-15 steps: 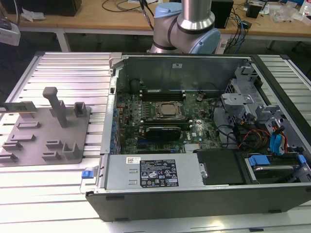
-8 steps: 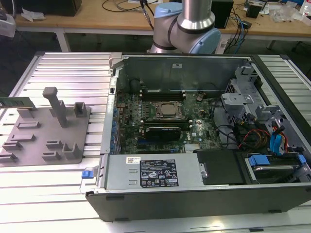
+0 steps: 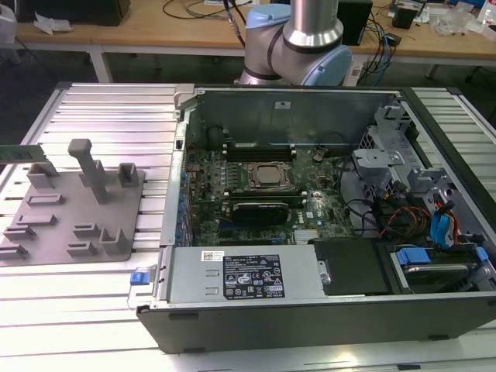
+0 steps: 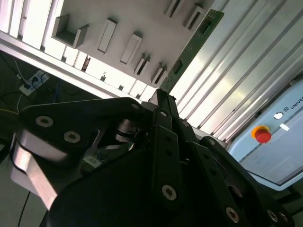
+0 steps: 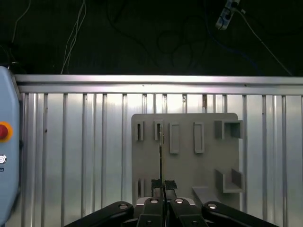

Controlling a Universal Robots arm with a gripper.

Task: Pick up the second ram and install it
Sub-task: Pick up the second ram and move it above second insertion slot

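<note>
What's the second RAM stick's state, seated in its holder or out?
Out: the gripper is shut on the RAM stick, which hangs clear above the gray holder plate.

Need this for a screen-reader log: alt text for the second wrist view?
The gripper is shut on the second ram, a thin green stick jutting out beyond it, over the gray holder plate and the ribbed metal table.

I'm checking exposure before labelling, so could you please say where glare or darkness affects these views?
Exterior view: the ribbed table glares white in front; the computer case is dim inside. Second wrist view: glare streaks the table beside the green memory stick. First wrist view: the grey holder plate is evenly lit, background black.
</note>
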